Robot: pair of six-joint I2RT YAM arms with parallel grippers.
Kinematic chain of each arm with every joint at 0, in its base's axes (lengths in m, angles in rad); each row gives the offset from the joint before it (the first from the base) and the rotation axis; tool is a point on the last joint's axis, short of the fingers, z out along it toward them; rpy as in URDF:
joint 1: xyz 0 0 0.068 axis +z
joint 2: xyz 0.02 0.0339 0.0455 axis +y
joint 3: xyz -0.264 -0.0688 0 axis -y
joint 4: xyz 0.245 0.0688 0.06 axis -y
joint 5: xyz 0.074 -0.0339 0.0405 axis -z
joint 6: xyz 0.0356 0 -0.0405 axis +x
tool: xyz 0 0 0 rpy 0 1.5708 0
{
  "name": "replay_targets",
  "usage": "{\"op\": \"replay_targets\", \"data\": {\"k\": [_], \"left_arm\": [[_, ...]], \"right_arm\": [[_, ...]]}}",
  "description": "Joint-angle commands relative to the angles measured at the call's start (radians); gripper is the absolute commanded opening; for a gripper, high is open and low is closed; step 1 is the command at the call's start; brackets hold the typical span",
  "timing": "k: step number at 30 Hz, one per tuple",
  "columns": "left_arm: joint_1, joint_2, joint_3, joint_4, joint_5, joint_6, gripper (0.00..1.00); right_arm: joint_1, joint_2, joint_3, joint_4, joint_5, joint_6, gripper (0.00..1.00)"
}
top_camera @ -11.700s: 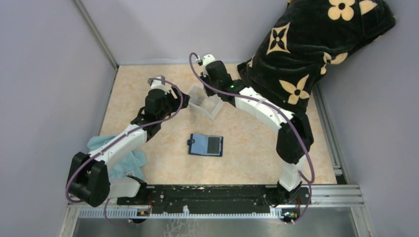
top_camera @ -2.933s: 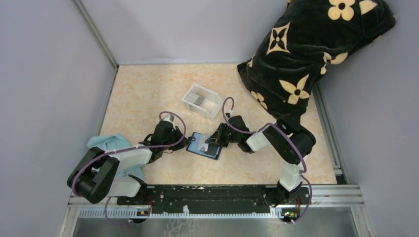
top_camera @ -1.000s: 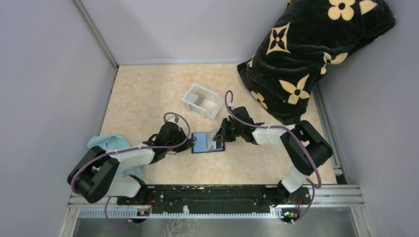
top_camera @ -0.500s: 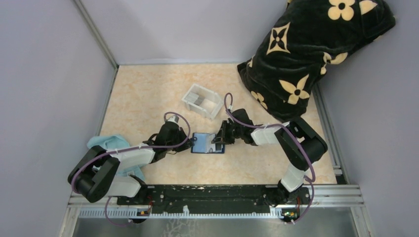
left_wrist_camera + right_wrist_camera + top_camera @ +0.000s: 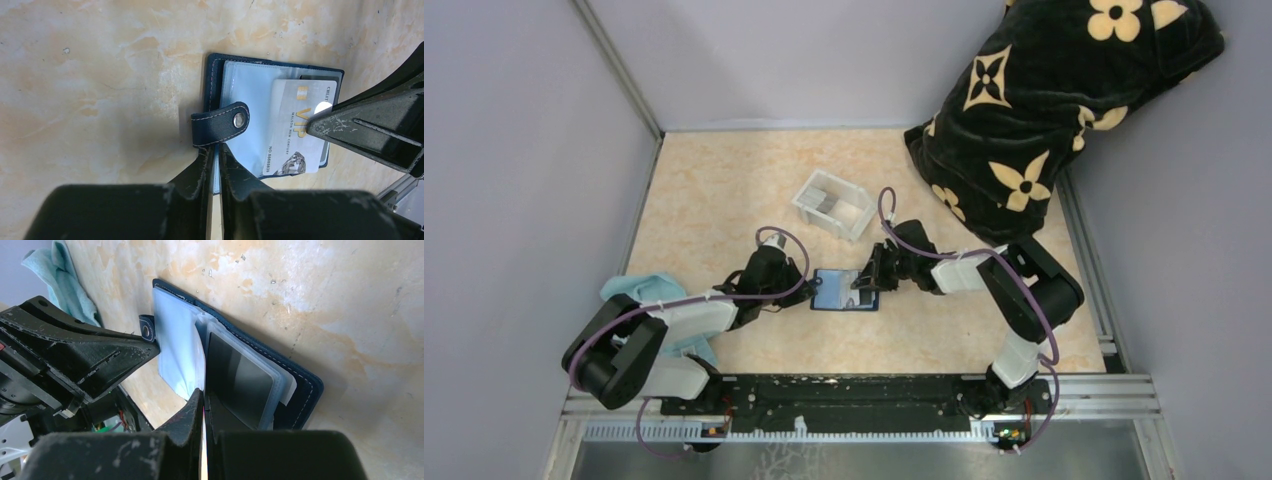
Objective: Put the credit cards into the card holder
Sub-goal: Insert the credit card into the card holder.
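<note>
Open flat near the middle of the marbled table [image 5: 714, 190], between the two arms: the navy card holder [image 5: 842, 291], pale blue lining facing up, snap strap [image 5: 221, 123] folded over its edge. Pinched at that edge, just below the strap, by the left gripper [image 5: 215, 152], fingers pressed almost together on the cover. Clamped edge-on in the right gripper [image 5: 204, 397], jaws squeezed tight: a silver card [image 5: 296, 127] marked VIP, lying across the lining at the holder's pocket side. Impossible to tell how far inside a sleeve. Tucked in a clear sleeve on the neighbouring leaf: a dark card [image 5: 240, 382]. Beyond the holder, well apart toward the far side: a white tray [image 5: 804, 200] with what look like grey cards [image 5: 826, 206] standing inside. Bunched beside the left arm's base: a teal cloth [image 5: 639, 292]. Propped in the far right corner: a black cushion [image 5: 1064, 90] patterned with tan flowers.
</note>
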Motion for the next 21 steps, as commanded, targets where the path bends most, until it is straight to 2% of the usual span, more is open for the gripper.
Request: {"op": "replay_targets", "data": {"k": [1,21], "left_arm": [[-0.004,0.043,-0.007,-0.062,-0.021,0.027,0.14],[-0.004,0.048,-0.006,-0.07,-0.024,0.031,0.14]], "right_arm": [[-0.014,0.019,0.007,0.025,0.065,-0.015,0.0],[-0.022,0.012,0.065,-0.071,0.104,-0.098,0.0]]}}
